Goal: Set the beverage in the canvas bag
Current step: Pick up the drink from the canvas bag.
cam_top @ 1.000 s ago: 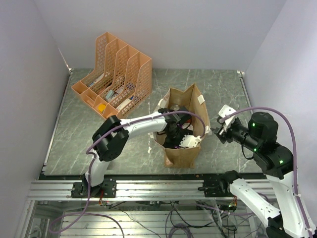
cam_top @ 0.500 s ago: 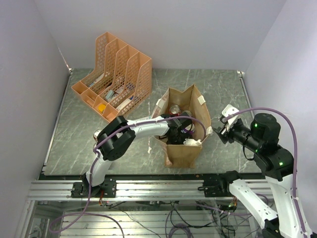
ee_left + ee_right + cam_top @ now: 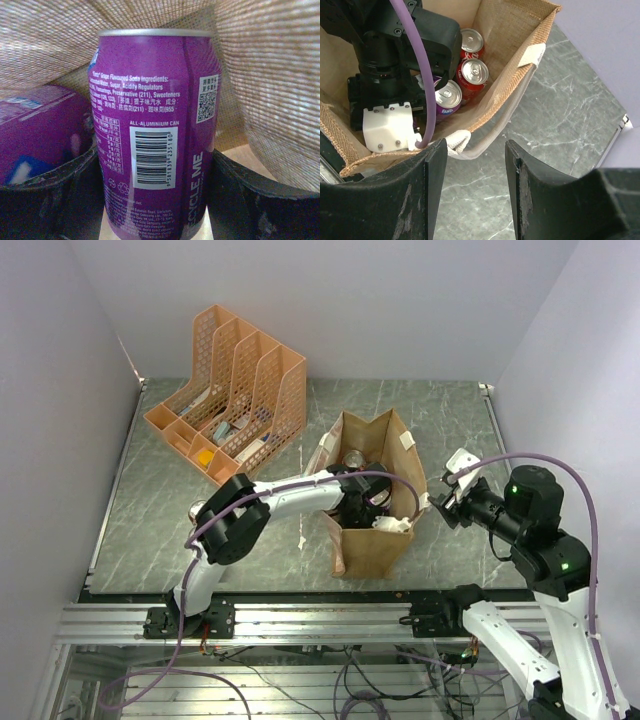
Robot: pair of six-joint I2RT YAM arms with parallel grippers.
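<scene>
The canvas bag (image 3: pixel 370 550) stands open in the middle of the table. My left gripper (image 3: pixel 365 502) reaches down inside it. In the left wrist view a purple grape soda can (image 3: pixel 155 125), the beverage, stands upright on the bag's floor between my left gripper's (image 3: pixel 156 200) fingers, which lie against both its sides, the woven wall (image 3: pixel 270 75) behind. My right gripper (image 3: pixel 475 160) hovers open and empty over the table just right of the bag (image 3: pixel 520 80), its left finger near the white strap handle (image 3: pixel 485 142).
Two red cans (image 3: pixel 474 72) and a purple can (image 3: pixel 447 97) stand in the bag beside the left gripper's body. Another purple item (image 3: pixel 40 125) lies left of the held can. An orange mesh file organiser (image 3: pixel 230 390) stands at the back left. Walls enclose the marble table (image 3: pixel 450 420).
My left gripper has sunk deeper into the bag and its jaws have narrowed round the purple can. The right arm has hardly moved.
</scene>
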